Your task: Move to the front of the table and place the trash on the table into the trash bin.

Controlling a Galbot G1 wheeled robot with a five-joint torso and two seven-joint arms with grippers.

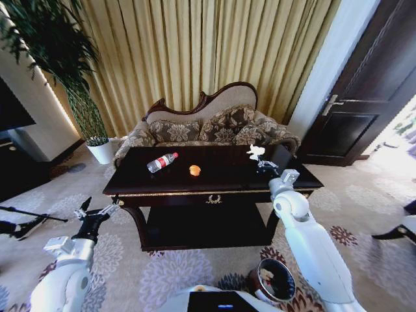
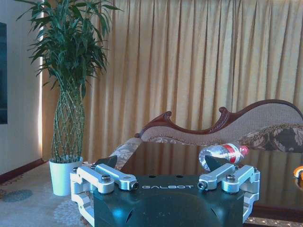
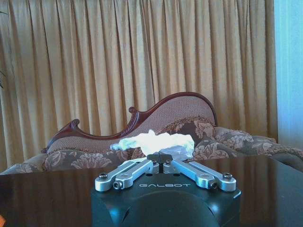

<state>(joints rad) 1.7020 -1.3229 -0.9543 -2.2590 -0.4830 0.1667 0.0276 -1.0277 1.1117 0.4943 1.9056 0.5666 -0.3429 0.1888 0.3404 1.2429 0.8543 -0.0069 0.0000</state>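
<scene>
Right gripper [image 1: 262, 160], centre-right of head view: fingers together on a white lump [image 1: 255, 152] over the table [image 1: 214, 190].
Left gripper [image 1: 96, 210], lower left, fingers apart, idle off the table's corner. Bottle [image 1: 162, 162] and orange piece [image 1: 194, 170] lie on the tabletop, centre frame, untouched. Bin [image 1: 275, 280], bottom right, by the robot's base. Judged early: one item gripped, at least two left.

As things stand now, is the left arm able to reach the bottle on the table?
Probably yes. The left claw hangs open beside the table's left end, and the bottle lies on that side of the tabletop with nothing between them, though some forward reach looks needed.
</scene>
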